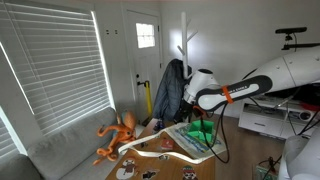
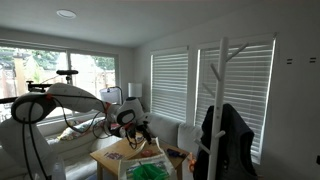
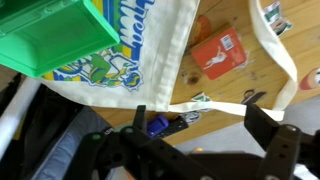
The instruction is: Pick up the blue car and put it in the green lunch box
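The green lunch box (image 3: 50,35) lies at the top left of the wrist view, on a white printed tote bag (image 3: 150,45). It also shows as a green shape in both exterior views (image 1: 200,131) (image 2: 150,172). The small blue car (image 3: 160,124) lies on the wooden table, just inside the left finger of my gripper (image 3: 200,130). The gripper is open wide and holds nothing. In both exterior views the gripper (image 1: 205,101) (image 2: 128,116) hangs above the table, near the bag.
A red card (image 3: 218,55) and small stickers lie on the table (image 3: 225,20). An orange octopus toy (image 1: 118,136) sits at the table's edge by a grey sofa (image 1: 60,150). A coat rack with a dark jacket (image 1: 172,88) stands behind.
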Robot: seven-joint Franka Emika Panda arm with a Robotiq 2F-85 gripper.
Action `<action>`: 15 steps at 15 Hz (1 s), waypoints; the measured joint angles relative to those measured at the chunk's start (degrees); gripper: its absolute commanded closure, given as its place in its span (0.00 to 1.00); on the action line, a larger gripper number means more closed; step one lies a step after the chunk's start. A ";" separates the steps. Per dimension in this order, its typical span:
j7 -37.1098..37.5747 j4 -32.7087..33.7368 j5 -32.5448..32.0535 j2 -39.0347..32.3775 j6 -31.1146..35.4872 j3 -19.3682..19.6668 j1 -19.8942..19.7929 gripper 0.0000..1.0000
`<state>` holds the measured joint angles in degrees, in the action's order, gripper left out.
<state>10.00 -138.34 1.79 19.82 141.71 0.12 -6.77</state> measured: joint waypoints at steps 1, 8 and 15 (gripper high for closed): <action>1.88 1.42 -0.33 -2.66 0.17 0.19 -1.24 0.00; 7.29 8.80 -0.38 -13.57 -0.82 2.07 -3.44 0.00; 24.13 11.30 -2.18 -16.66 -0.80 1.74 -2.55 0.00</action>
<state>34.13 -127.04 -0.38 3.17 140.90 1.87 -9.33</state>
